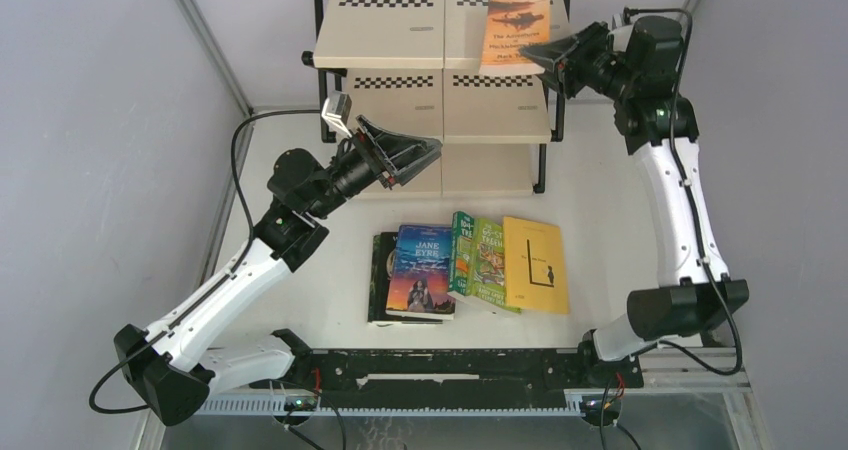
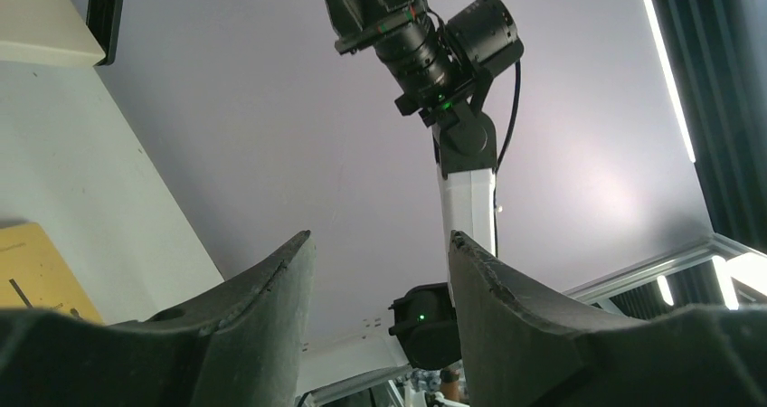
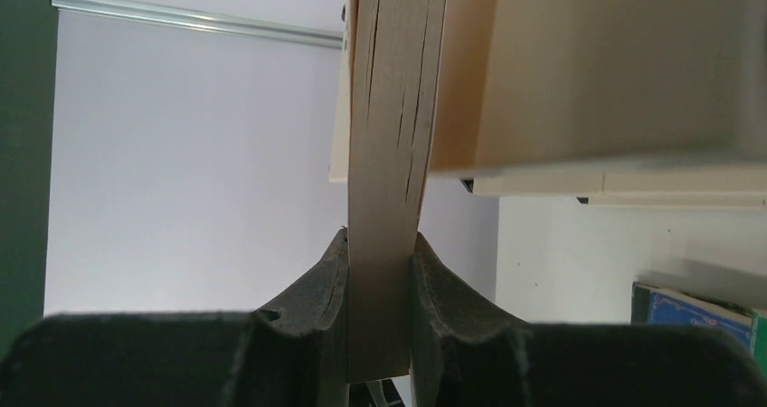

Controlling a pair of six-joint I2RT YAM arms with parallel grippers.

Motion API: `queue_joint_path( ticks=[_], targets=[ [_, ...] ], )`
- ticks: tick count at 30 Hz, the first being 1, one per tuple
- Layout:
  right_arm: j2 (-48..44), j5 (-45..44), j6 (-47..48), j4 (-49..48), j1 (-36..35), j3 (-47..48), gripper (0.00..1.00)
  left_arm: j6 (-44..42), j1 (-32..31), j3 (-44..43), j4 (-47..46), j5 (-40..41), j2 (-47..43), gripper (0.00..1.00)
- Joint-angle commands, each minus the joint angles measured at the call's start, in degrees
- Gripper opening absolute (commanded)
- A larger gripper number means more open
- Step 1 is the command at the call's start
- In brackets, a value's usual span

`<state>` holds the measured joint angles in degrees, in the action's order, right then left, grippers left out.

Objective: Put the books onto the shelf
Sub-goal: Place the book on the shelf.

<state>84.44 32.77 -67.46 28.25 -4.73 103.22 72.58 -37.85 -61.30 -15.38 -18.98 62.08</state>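
Small orange paperback (image 1: pixel 515 28) is clamped at its edge by the right gripper (image 1: pixel 553 58) and held tilted over the top board of the cream, checker-striped, black-framed shelf (image 1: pixel 385 30). Left gripper (image 1: pixel 412 155) is held near the middle tier, jaws parted and empty. Other paperbacks (image 1: pixel 470 265) are seen flat in a row on the white table (image 1: pixel 600 200).

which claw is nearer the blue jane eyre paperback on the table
Left. The left claw hovers open just beyond the blue Jane Eyre paperback; the right claw is up at the cream shelf's top board, gripping an orange paperback.
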Motion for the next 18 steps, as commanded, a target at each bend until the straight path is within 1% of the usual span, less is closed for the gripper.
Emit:
queue_joint_path(
  ticks=[1,5,7,11,13,14,18],
  targets=[
    [4.2,2.95,-0.63,0.29,0.84,10.05,0.0,-2.03,0.16,-3.96,-0.97,0.69,-0.66,0.61],
    [8.9,4.82,-0.85,3.52,0.82,16.65,0.0,-1.59,0.15,-3.22,-2.14,1.0,-0.49,0.61],
    [10.58,5.28,-0.86,4.78,0.99,18.73,0.03,-1.2,0.18,-2.69,-3.0,1.05,-0.38,0.61],
    [13.2,6.12,-0.9,6.26,1.63,21.36,0.15,-0.38,0.16,-1.48,-4.83,1.4,-0.21,0.61],
    [14.27,6.4,-0.56,7.14,2.08,22.53,0.25,0.12,0.15,-0.97,-5.82,1.47,-0.12,0.61],
    [14.74,6.58,-0.42,7.46,2.24,22.88,0.29,0.23,0.14,-0.91,-6.1,1.56,0.04,0.61],
    [15.8,6.86,-0.18,7.7,2.75,23.45,0.4,0.75,0.1,-0.58,-7.04,1.75,0.23,0.61]
  ],
)
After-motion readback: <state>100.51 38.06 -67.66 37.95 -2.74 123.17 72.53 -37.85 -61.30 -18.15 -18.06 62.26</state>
